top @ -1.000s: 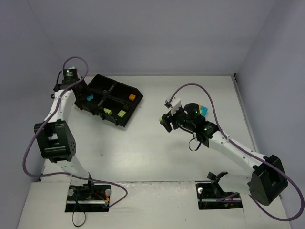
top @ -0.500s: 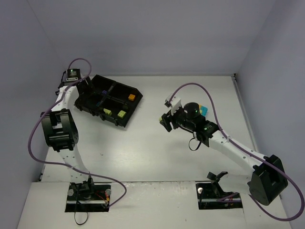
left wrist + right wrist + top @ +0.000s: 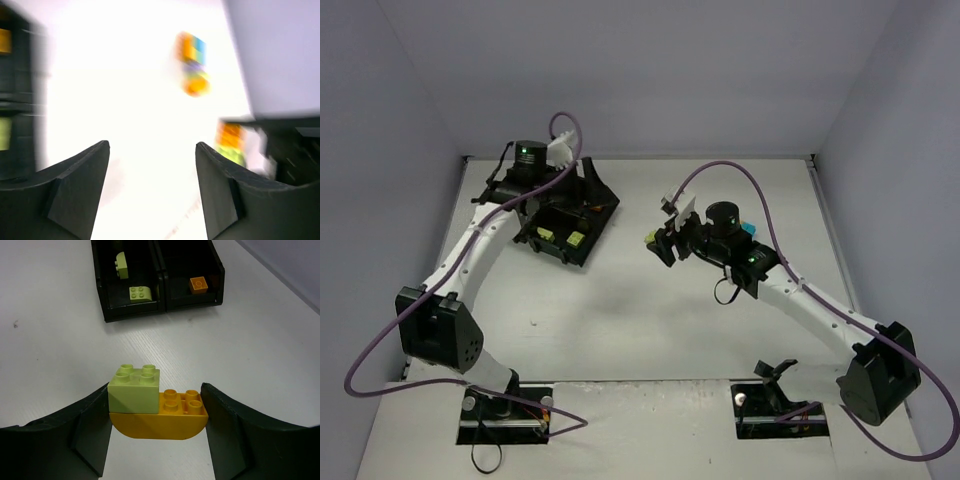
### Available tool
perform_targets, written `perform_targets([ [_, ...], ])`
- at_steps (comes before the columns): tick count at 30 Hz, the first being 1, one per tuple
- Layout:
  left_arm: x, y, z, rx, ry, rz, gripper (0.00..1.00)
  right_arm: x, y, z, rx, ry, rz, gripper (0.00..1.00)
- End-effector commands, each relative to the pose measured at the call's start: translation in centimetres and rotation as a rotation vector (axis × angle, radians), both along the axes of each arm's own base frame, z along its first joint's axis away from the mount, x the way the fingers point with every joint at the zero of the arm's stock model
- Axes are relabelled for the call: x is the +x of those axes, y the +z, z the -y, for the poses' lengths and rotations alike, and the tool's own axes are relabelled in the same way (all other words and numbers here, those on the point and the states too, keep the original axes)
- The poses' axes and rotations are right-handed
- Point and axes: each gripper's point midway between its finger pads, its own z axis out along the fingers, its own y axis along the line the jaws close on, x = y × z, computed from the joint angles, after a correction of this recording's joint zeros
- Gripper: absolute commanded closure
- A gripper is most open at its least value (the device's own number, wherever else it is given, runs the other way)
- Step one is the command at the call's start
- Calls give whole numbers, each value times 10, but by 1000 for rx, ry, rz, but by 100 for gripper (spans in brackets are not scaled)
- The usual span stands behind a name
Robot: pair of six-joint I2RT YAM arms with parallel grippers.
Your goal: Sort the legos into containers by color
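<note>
Orange brick [image 3: 170,420] with yellow-green brick [image 3: 134,390] studded on top, clamped between right fingers [image 3: 85,440] over counter [image 3: 50,340], short of tray [image 3: 135,315] | left fingers [image 3: 75,190] wide apart, empty, view blurred | risk: pair dropped unsplit missorts one colour; both arms near tray may clash.

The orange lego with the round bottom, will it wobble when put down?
Probably: the orange lego has a curved underside, so it may rock. The green brick sits on one end only, so it may lean that way.
</note>
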Motion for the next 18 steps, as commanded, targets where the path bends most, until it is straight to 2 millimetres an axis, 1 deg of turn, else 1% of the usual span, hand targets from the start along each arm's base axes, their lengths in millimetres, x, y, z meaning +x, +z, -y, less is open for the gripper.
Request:
perform_targets([
  [1, -44, 32, 46, -171, -220, 11, 37, 3, 48, -12, 72, 54, 109, 98],
  [2, -57, 33, 59, -192, -272, 0, 37, 1, 49, -12, 74, 60, 111, 98],
  [5, -72, 37, 78, -226, -336, -4, 37, -1, 53, -13, 82, 71, 114, 98],
  [6, -81, 38, 88, -231, -375, -6, 37, -2, 53, -13, 82, 74, 113, 98],
  [8, -88, 36, 96, -228, -410, -9, 37, -4, 54, -14, 85, 81, 111, 98],
  [11, -93, 33, 100, -226, -433, -13, 37, -7, 56, -15, 91, 89, 113, 98],
  [14, -101, 32, 109, -227, -477, -13, 37, -10, 58, -16, 97, 96, 111, 98],
  [16, -107, 28, 115, -229, -511, -29, 37, -12, 59, -16, 100, 100, 112, 98],
  [18, -107, 20, 118, -218, -514, -59, 37, -14, 60, -15, 104, 101, 113, 98],
])
